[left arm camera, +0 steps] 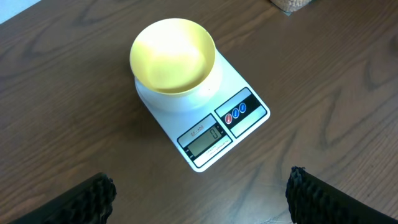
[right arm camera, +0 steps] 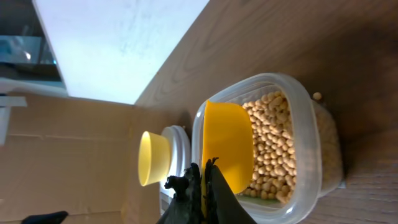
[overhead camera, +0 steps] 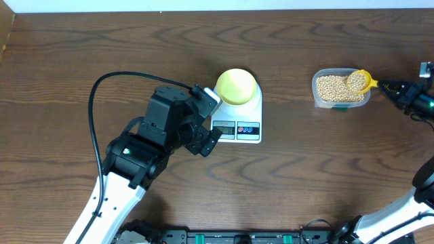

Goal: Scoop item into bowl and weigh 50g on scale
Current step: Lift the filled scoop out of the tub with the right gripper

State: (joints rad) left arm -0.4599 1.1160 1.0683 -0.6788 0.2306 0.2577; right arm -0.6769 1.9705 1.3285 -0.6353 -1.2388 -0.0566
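The pale-yellow bowl [overhead camera: 237,85] stands empty on the white scale [overhead camera: 247,129]; both show in the left wrist view, bowl [left arm camera: 172,56] and scale [left arm camera: 249,87]. The tan beans [overhead camera: 336,87] fill a clear tub [overhead camera: 315,88] at the right. My right gripper [overhead camera: 400,91] is shut on the handle of a yellow scoop [overhead camera: 359,81], whose head, full of beans, is held above the tub; the scoop [right arm camera: 229,140] shows in the right wrist view. My left gripper [overhead camera: 207,139] is open and empty, just left of the scale's display.
One loose bean [right arm camera: 317,96] lies on the table beside the tub. The left arm's black cable [overhead camera: 102,102] loops over the table's left side. The scale's display [left arm camera: 202,137] and three buttons [left arm camera: 236,113] face the left gripper.
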